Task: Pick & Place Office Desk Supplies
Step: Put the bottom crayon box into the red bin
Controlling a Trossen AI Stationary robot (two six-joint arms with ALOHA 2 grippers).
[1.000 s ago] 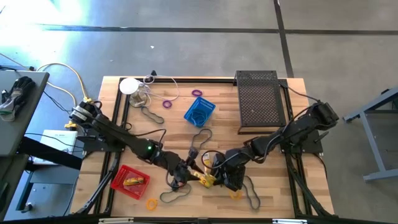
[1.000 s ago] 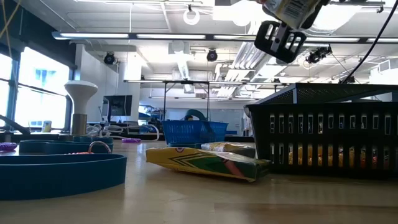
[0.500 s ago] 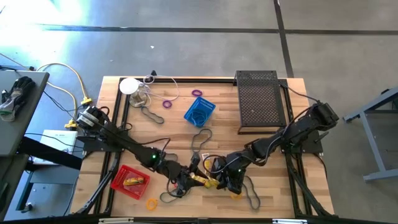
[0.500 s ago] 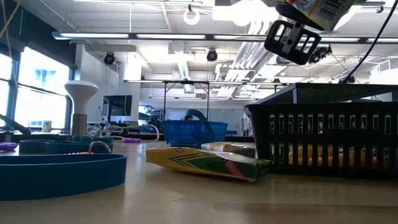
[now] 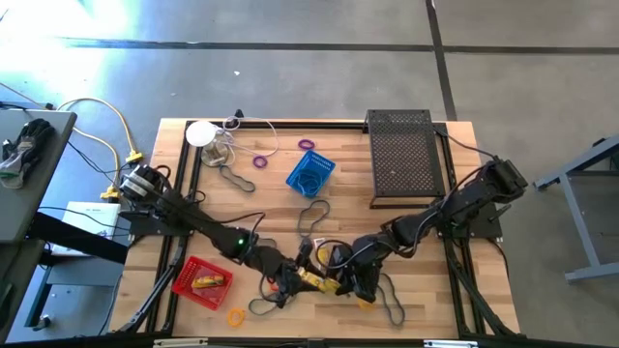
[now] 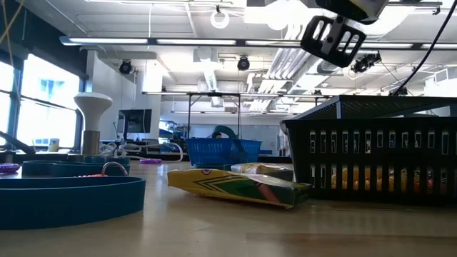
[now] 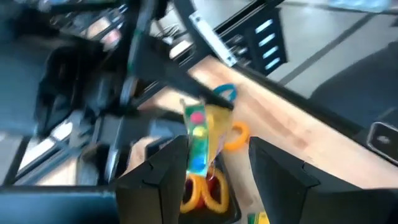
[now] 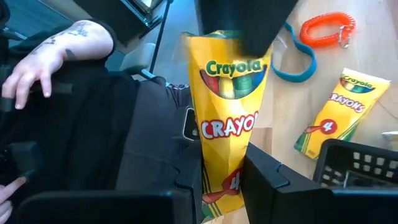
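— Where is the crayon box (image 8: 227,106) found?

— It is held off the table (image 5: 426,251) near its front edge, between the two arms, as seen from above. Its lower end is clamped between the fingers of the right gripper (image 8: 221,169).

— And how is the left gripper (image 7: 214,155) set?

— It is placed around the box's other end, but its jaws are spread wider than the box, with a gap seen on one side in the blurred left wrist view.

— What else is seen close by?

— A second crayon box (image 8: 333,115) is laid flat on the wood beside a black mesh basket (image 8: 360,165), with an orange coil ring (image 8: 323,26) near it. A red basket (image 5: 201,280) is set at the front left.
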